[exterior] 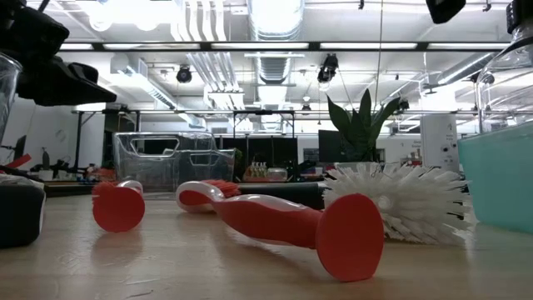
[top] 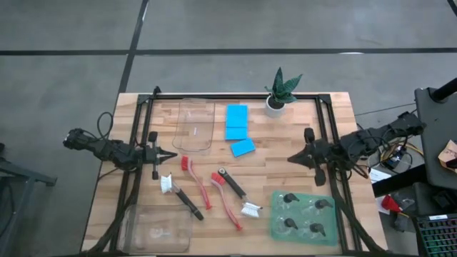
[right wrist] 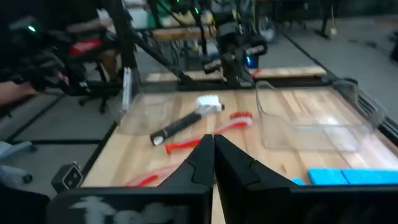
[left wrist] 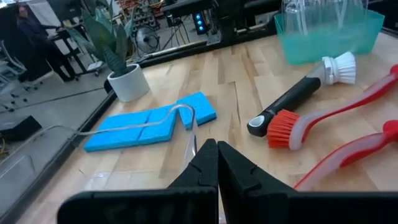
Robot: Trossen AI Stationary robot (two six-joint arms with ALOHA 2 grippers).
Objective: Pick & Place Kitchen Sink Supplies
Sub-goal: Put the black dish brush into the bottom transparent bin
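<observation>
The brushes (top: 214, 194) lie scattered in the middle of the table's near half, just on the robot's side of the long clear tray (top: 193, 125): two black-handled ones and two or three red ones, none crossing. They look light and rigid; the smooth plastic handles could slip, so a grip across the narrow middle of a handle seems safest, well clear of the springy white bristles.

The three blue sponges (top: 238, 128) sit beside that tray, toward the potted plant (top: 278, 91), two touching and one slightly apart. They are probably soft and very light, best pinched across the short side, since they would squash under a hard squeeze.

The four clear black-topped bottles stand in the green bin (top: 278, 227), well apart from the tray.

The left gripper (top: 170, 154) hovers just beside the tray's near corner, fingers pressed together, holding nothing. The right gripper (top: 293, 158) hangs past the sponges, likewise closed and empty.
</observation>
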